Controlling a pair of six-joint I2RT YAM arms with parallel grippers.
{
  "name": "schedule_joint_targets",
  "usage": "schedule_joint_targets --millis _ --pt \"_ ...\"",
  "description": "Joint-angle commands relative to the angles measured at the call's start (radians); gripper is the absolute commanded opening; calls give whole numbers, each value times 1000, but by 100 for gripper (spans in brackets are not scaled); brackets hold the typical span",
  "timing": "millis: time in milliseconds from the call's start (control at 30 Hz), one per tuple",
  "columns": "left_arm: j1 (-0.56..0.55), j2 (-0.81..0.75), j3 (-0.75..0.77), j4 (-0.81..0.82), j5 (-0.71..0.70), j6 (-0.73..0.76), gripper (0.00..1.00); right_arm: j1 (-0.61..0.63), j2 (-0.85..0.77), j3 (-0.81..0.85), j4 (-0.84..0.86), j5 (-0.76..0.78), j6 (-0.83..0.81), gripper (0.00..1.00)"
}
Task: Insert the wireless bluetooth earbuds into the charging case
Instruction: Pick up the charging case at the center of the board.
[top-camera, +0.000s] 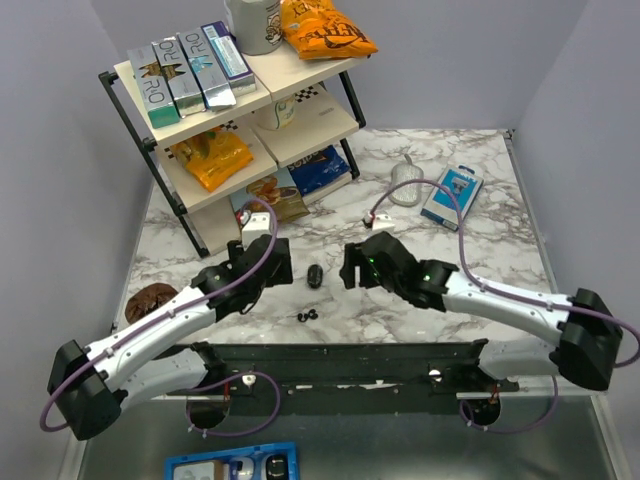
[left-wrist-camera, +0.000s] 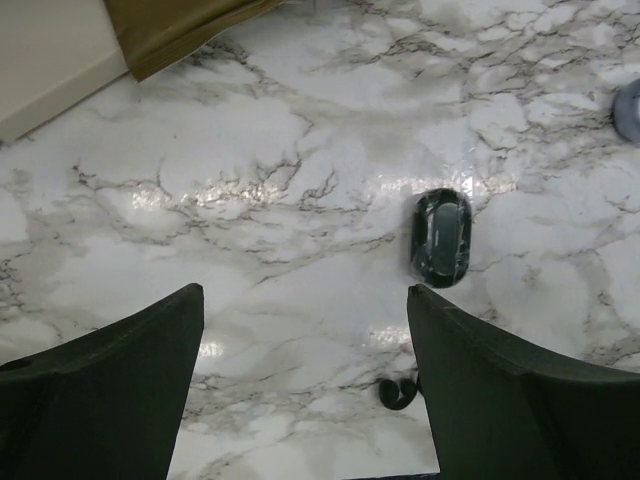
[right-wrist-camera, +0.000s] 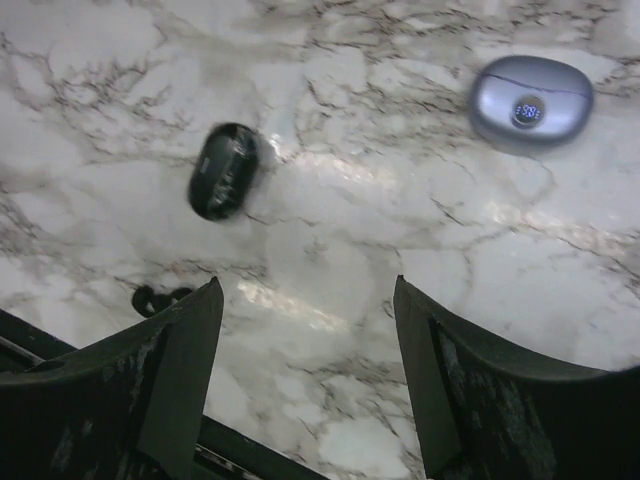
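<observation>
Insertion not begun: both black earbuds (top-camera: 306, 315) lie loose on the marble counter (top-camera: 480, 240).
Black charging case (top-camera: 314, 275), seemingly shut, sits just beyond them; left tool (left-wrist-camera: 305, 295) and right tool (right-wrist-camera: 307, 283) hover spread, empty. Picking and seating both buds remains.

The left arm (top-camera: 150, 335) and the right arm (top-camera: 510, 300) are mounted at either end of a black mounting rail (top-camera: 340, 365). Each has white link shells between bulky black joints. A purple cable (top-camera: 461, 232) loops along each arm to a small white box (top-camera: 258, 222) beyond the rail. Green lights (top-camera: 425, 268) glow on the right arm. The left gripper (left-wrist-camera: 305, 300) and right gripper (right-wrist-camera: 308, 290) have broad, matte black wedge fingers (right-wrist-camera: 150, 390), the right pair scuffed pale.
</observation>
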Motion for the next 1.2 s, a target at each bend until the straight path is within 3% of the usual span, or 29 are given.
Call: schedule_joint_targets --millis 0,133,200,533,833,1167 --pt "4 -102 -66 19 -69 -41 89 0 160 130 71 -98 140 87" --pt "4 -175 -77 3 -112 -49 91 0 286 233 76 -131 162 88" --pt "4 -194 -68 -15 -118 -46 99 0 371 295 59 -123 156 88" --pt "6 -286 -120 5 -82 -16 99 0 622 458 -36 -125 182 86" --pt "6 -271 -115 -3 -89 -32 99 0 731 563 -146 -95 217 81" --pt "6 -255 -129 23 -72 -39 99 1 745 518 -176 -94 188 76"
